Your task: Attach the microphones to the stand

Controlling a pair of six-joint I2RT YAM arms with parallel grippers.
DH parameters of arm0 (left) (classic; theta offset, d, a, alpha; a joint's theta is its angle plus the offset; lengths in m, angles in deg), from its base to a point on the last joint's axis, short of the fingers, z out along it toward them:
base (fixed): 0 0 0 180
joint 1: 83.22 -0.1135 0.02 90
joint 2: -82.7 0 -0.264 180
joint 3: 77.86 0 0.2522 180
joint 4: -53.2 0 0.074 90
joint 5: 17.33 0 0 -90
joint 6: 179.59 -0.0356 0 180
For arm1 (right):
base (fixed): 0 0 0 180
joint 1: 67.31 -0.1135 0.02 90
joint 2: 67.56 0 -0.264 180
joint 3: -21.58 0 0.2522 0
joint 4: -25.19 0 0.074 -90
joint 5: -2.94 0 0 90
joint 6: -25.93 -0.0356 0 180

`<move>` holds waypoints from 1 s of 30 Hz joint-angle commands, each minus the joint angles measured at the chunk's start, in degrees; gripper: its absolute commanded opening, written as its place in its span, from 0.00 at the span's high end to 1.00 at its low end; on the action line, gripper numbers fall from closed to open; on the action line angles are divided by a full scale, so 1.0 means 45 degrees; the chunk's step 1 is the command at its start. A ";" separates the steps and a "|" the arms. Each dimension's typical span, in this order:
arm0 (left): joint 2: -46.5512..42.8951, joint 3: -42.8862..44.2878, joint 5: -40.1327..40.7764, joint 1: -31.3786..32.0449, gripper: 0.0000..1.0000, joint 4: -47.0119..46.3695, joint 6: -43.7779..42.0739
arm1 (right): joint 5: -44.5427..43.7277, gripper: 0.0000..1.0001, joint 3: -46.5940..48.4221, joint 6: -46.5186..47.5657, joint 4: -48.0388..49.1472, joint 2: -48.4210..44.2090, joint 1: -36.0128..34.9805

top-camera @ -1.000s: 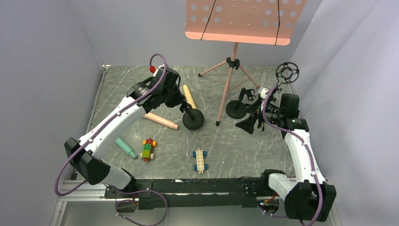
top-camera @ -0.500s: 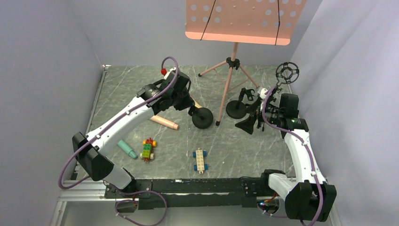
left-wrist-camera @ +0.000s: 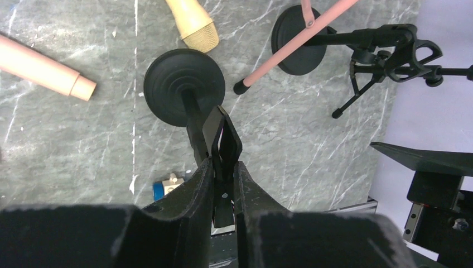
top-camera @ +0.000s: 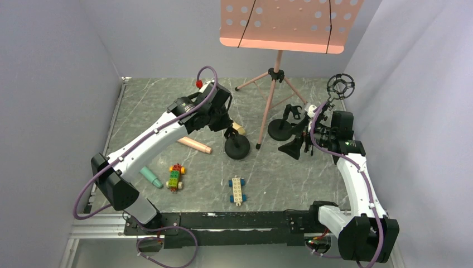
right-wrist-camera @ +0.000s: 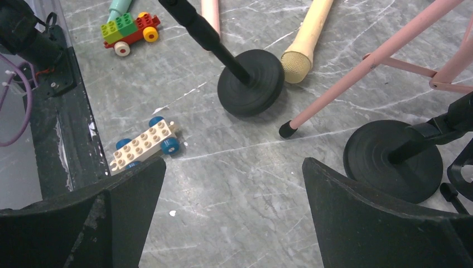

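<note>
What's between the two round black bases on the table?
A black-tipped pink tripod leg touches down between the left base and the right base, clearest in the right wrist view.

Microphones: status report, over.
Left gripper shut on black stand; right gripper open. Pink mic, yellow mic, teal mic loose, unattached. Tripod leg beside stand base.

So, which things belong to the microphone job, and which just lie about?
Job:
pink tapered toy microphone
pale yellow toy microphone
teal toy microphone
black round-footed stand, gripped by left pincer
other black stand

Lying about:
multicoloured brick car
white blue-wheeled brick car
pink tripod music stand
</note>
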 commanded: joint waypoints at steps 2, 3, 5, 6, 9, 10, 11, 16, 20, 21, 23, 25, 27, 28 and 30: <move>-0.0617 0.0714 0.0220 0.0176 0.98 -0.0085 -0.0175 | 0.0135 0.00 0.0004 0.0305 0.0451 -0.0032 -0.0123; -0.0605 0.0665 0.0206 0.0213 0.98 -0.0098 -0.0168 | 0.0117 0.00 -0.0004 0.0293 0.0468 -0.0032 -0.0138; -0.0521 0.0646 0.0160 0.0250 0.98 -0.0088 -0.0122 | 0.0126 0.00 0.0004 0.0307 0.0470 -0.0021 -0.0142; -0.0446 0.0684 0.0113 0.0254 0.98 -0.0069 -0.0110 | 0.0121 0.00 -0.0004 0.0307 0.0470 -0.0030 -0.0160; -0.0150 0.0950 0.0071 0.0327 0.95 -0.0027 -0.0090 | 0.0125 0.00 -0.0006 0.0300 0.0487 -0.0030 -0.0172; -0.0029 0.1051 0.0041 0.0327 0.88 -0.0017 -0.0114 | 0.0113 0.00 -0.0006 0.0302 0.0489 -0.0017 -0.0193; 0.0096 0.1137 0.0023 0.0337 0.77 -0.0023 -0.0136 | 0.0110 0.00 -0.0006 0.0307 0.0490 0.0002 -0.0213; 0.0556 0.1399 -0.0087 0.0327 0.47 -0.0303 -0.0105 | 0.0040 0.00 -0.0025 0.0307 0.0499 -0.0050 -0.0260; 0.0762 0.1632 -0.0174 0.0323 0.41 -0.0496 -0.0087 | 0.0013 0.00 -0.0025 0.0344 0.0490 -0.0056 -0.0276; 0.0793 0.1703 -0.0161 0.0334 0.40 -0.0506 -0.0106 | 0.0016 0.00 -0.0025 0.0336 0.0500 -0.0052 -0.0280; 0.0712 0.1813 -0.0067 0.0333 0.37 -0.0539 -0.0277 | -0.0001 0.00 -0.0043 0.0345 0.0519 -0.0036 -0.0282; 0.0395 0.1776 0.0252 0.0327 0.32 -0.0698 -0.0914 | -0.0054 0.00 -0.0045 0.0378 0.0509 0.0022 -0.0344; -0.0175 0.1394 0.0509 0.0320 0.23 -0.1094 -0.1797 | -0.0117 0.00 -0.0105 0.0414 0.0552 0.0046 -0.0406; -0.0586 0.1029 0.0381 0.0319 0.18 -0.1628 -0.2598 | -0.0141 0.00 -0.0172 0.0394 0.0617 0.0039 -0.0430; -0.1678 -0.0159 -0.0340 0.0304 0.11 -0.3133 -0.4586 | -0.0191 0.00 -0.0407 0.0436 0.0852 -0.0037 -0.0563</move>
